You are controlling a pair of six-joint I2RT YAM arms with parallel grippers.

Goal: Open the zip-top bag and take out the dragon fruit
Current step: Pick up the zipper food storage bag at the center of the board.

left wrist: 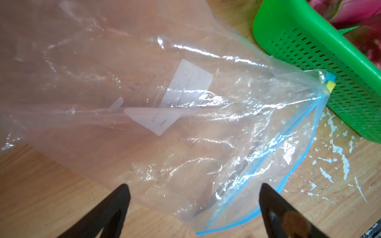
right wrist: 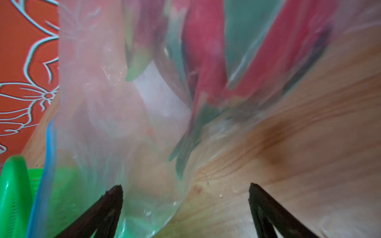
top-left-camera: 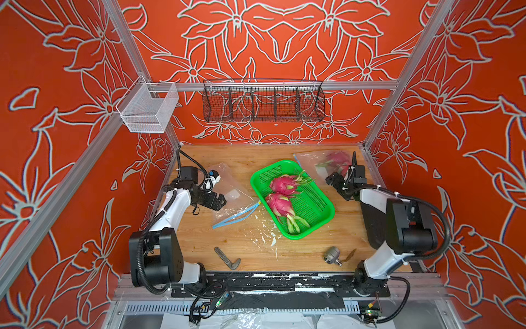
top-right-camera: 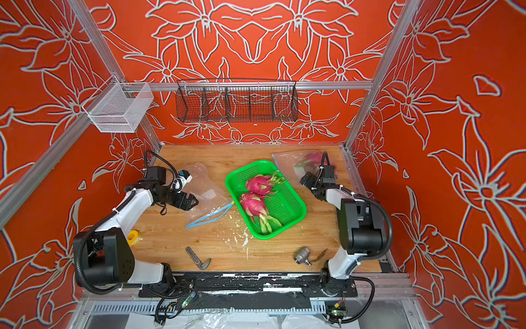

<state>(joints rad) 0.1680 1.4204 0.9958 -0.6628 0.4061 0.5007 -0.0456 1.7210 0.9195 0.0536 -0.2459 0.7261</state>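
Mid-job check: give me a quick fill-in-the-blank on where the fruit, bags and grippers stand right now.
1. The basket holds ____ dragon fruits.
2. The left bag has ____ fruit inside.
3. The right bag shows ____ pink fruit inside.
4. The left gripper and right gripper are both ____.

Missing words: two; no; one; open.

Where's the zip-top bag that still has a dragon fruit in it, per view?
Top view: zip-top bag at the table's far right, by the green basket's far end.
Top view: same spot, green basket alongside.
Left wrist: absent; only the empty bag shows.
Right wrist: fills the frame, close up.
Shared landmark: green basket, in all four.
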